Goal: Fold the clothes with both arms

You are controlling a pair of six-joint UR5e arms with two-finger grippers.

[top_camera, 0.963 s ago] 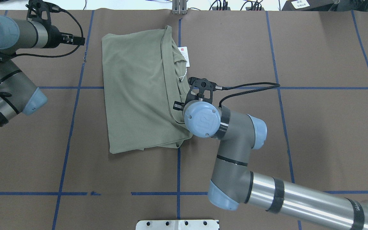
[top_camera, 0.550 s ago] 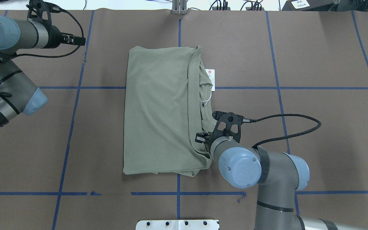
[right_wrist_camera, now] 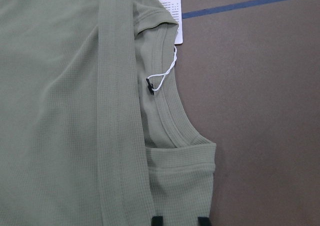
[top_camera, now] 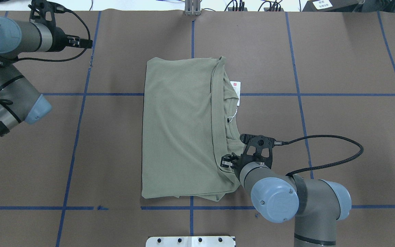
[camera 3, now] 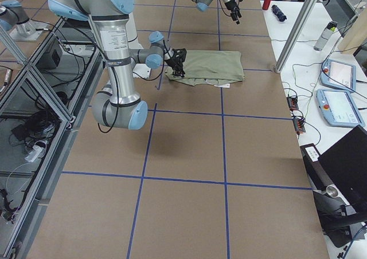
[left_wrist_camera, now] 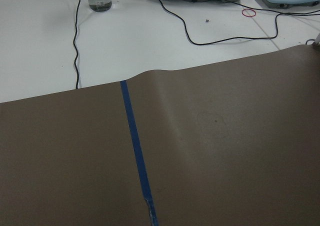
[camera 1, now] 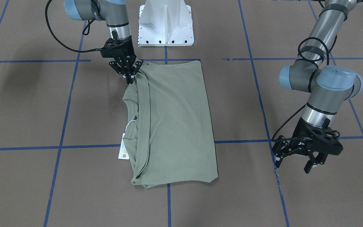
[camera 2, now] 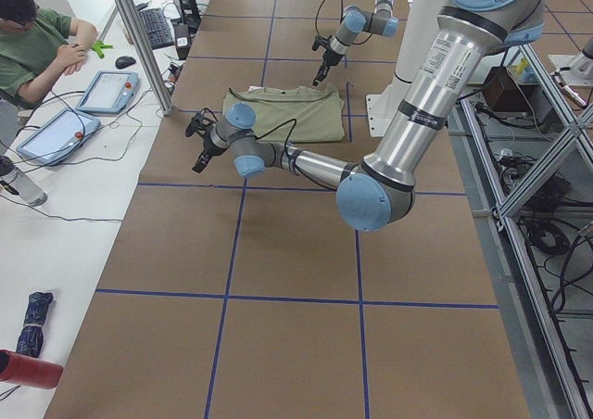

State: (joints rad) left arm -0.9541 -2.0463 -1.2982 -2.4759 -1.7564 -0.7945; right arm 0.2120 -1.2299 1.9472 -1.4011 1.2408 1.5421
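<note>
sage-green long-sleeved knit shirt (top_camera: 180,130) lies mid-desk, folded into a long rectangle. its ribbed neck and white paper hang tag (top_camera: 236,92) are on the right side in the overhead view. my right hand (camera 1: 128,75) is opening to let go of the shirt's near right corner by the collar, low over the brown paper-covered desk (top_camera: 355,68). my left hand (camera 1: 307,154) hangs spread and empty, well apart at the far left. i judge the lengthwise folds done and the shirt being placed. next i'd bring the left hand in, and take both near corners for the crosswise fold. the near hem sits just beyond the blue tape line (top_camera: 46,208), with the white base plate (top_camera: 190,241) close behind, so room is tight there. the far half and both sides lie open.
</note>
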